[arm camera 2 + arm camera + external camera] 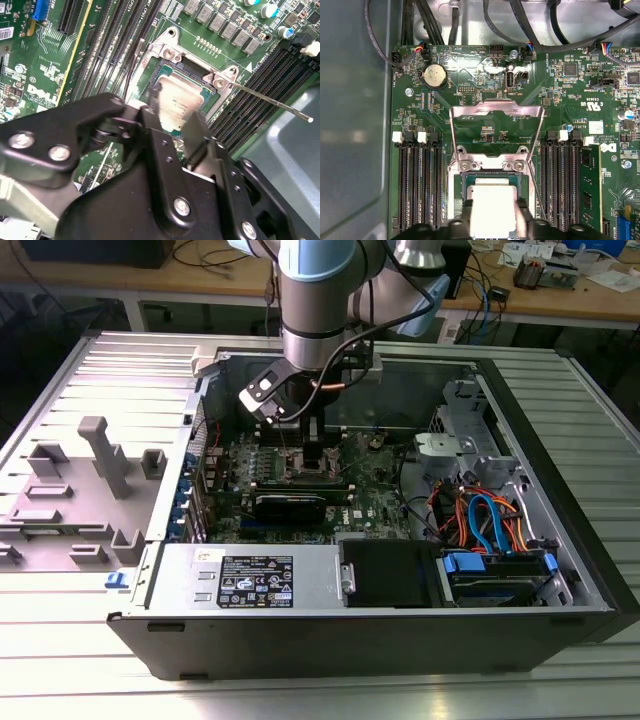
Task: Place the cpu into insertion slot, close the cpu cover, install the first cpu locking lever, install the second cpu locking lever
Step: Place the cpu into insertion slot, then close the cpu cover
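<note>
My gripper [312, 445] reaches down into the open computer case over the insertion slot [461, 186]. In both wrist views its black fingers [464, 221] flank the cpu [492, 202], a dull silver square, and touch its two sides. The cpu [177, 97] lies level in the slot's dark rim [167, 66], or just above it; I cannot tell which. The cpu cover [495, 106], a thin silver frame, stands swung open to the right of the slot. One thin locking lever [270, 102] sticks out free to one side, and a second [131, 75] rises on the other.
Long black memory slots [417, 190] run along both sides of the socket. A black expansion card [290, 505] lies in front of it, and the power supply [250, 580] and a drive cage with orange and blue cables [490, 525] stand along the case front. Grey fixtures [105, 455] sit outside.
</note>
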Tool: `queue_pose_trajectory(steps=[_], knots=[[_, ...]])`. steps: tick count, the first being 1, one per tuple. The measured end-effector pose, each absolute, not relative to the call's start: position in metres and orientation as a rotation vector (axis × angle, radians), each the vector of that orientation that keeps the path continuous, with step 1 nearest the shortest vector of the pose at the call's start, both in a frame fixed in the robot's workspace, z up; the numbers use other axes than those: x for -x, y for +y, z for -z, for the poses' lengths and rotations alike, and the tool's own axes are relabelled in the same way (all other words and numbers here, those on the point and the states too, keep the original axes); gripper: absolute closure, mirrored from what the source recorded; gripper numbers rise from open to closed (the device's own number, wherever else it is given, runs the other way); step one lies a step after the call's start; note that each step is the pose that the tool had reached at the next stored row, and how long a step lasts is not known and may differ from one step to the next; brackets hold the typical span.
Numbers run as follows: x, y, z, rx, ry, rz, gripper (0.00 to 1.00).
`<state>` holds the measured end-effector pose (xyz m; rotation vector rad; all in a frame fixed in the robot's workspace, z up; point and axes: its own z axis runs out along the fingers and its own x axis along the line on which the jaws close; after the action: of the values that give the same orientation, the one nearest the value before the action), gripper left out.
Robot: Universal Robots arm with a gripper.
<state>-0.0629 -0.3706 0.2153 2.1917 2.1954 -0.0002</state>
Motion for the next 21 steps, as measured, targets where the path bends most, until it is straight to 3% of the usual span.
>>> queue_pose_trajectory(steps=[6,21], knots=[[0.0629,-0.3706,-0.2153,-2.192,2.196,0.001,0.89],[0.0618,-0.3706,-0.2163,-2.194,2.198,0.004,0.89]])
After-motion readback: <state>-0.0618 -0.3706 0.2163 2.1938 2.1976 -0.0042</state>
